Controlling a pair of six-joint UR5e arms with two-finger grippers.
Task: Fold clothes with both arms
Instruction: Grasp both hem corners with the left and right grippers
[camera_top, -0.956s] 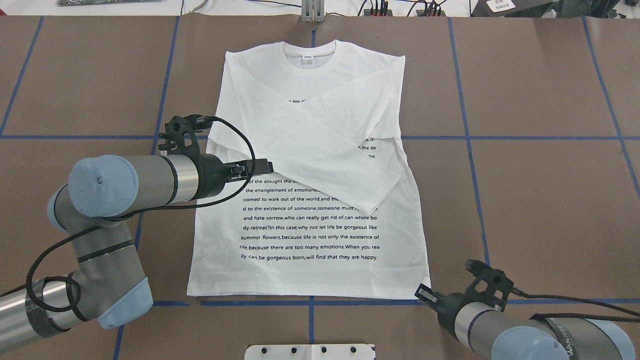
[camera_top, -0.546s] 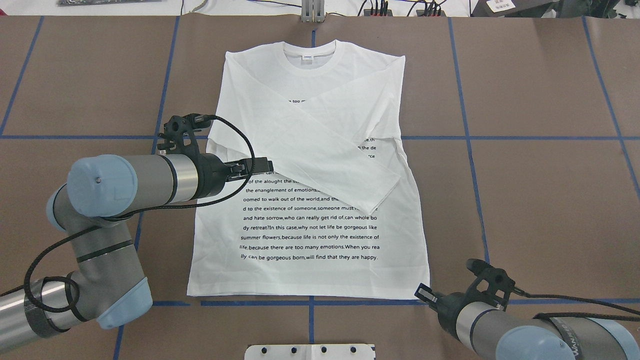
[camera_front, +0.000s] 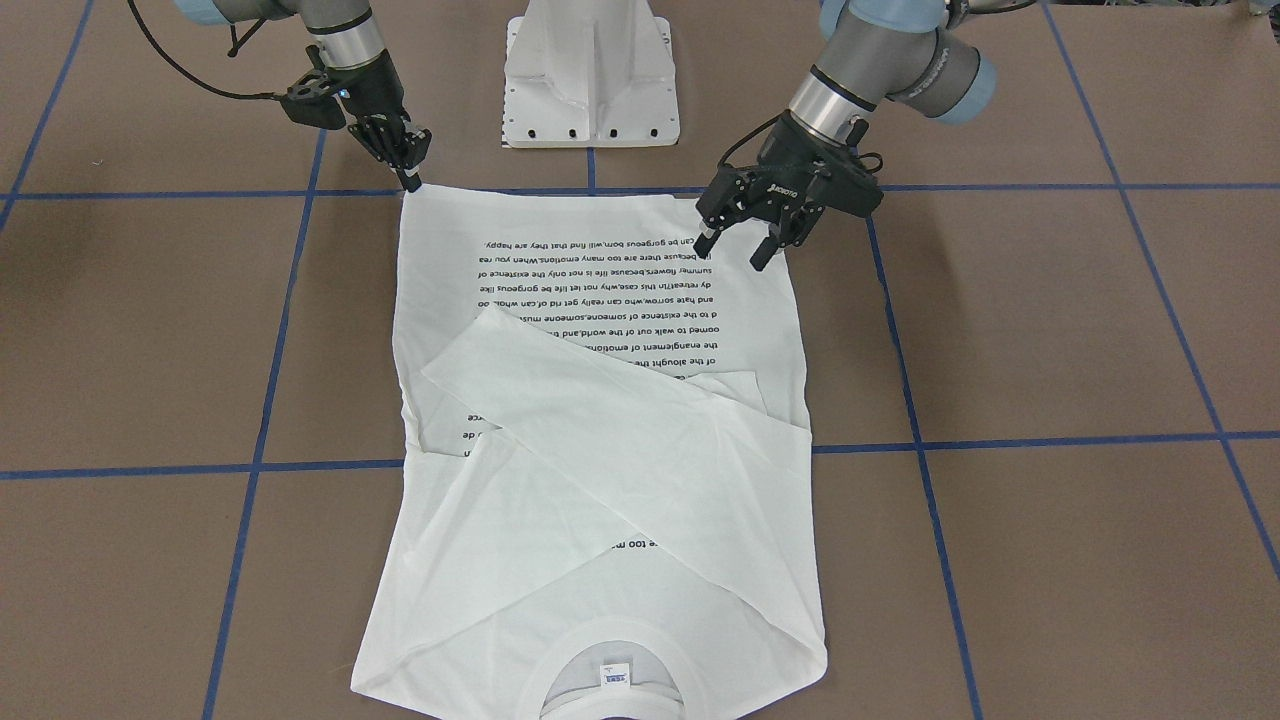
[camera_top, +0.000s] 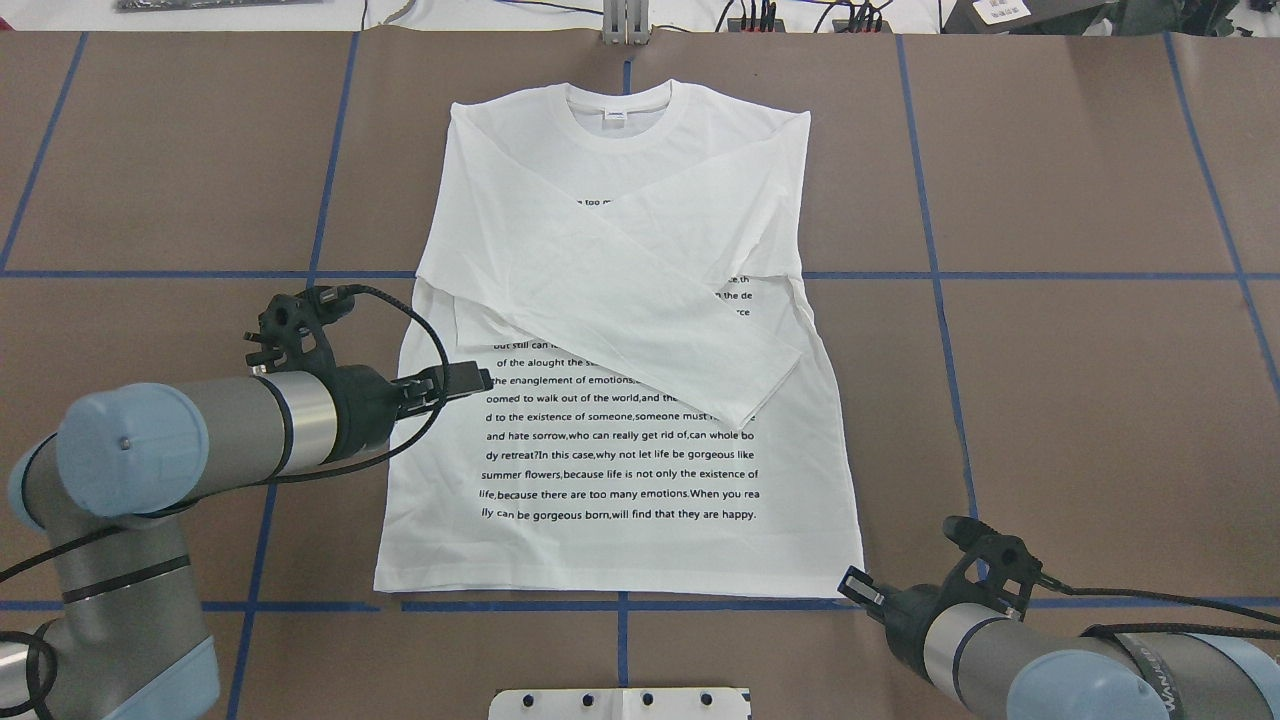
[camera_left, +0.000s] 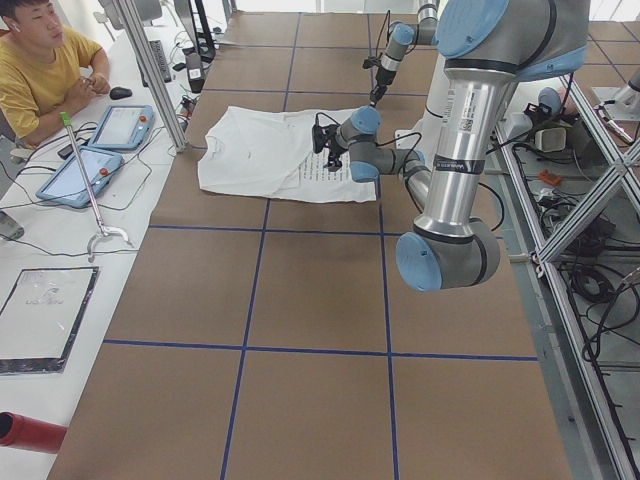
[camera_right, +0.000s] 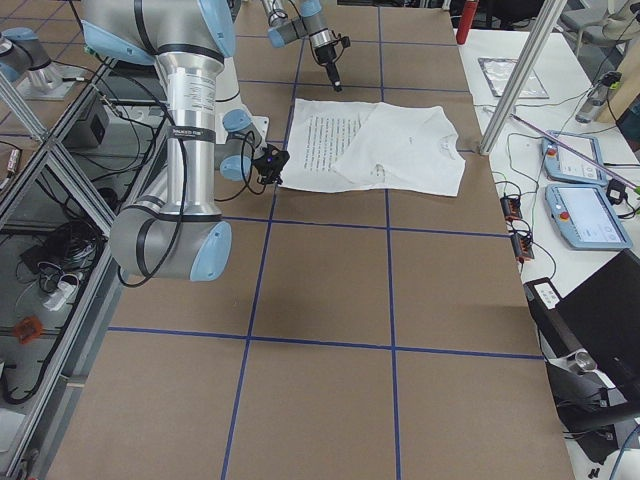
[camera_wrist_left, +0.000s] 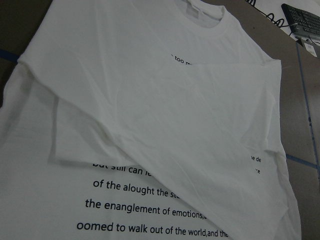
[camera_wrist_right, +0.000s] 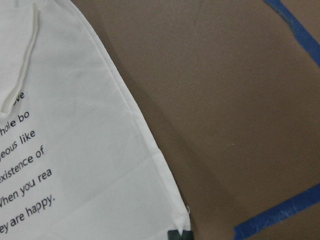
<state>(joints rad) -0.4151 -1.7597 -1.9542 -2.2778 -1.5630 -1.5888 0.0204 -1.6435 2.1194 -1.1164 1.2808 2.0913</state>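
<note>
The white long-sleeved T-shirt (camera_top: 640, 470) lies flat on the brown table, text side up, collar at the far side, both sleeves folded crosswise over the chest (camera_front: 600, 450). My left gripper (camera_top: 478, 380) is open and empty, hovering over the shirt's left edge at mid-body; in the front view (camera_front: 733, 250) its fingers are spread above the printed text. My right gripper (camera_top: 848, 582) is at the shirt's near right hem corner, with its fingers together on that corner (camera_front: 412, 180). The right wrist view shows the corner (camera_wrist_right: 182, 217) at the fingertips.
The white metal pedestal (camera_front: 590, 70) stands at the near table edge between the arms. Blue tape lines (camera_top: 1000, 275) cross the brown table. An operator (camera_left: 40, 70) sits at a side desk with tablets (camera_left: 118, 125). Cables and plugs lie beyond the far edge.
My left gripper has drawn back toward the robot and to the left, from the folded sleeve to the shirt's left edge lower down. The right gripper has stayed at the hem corner.
</note>
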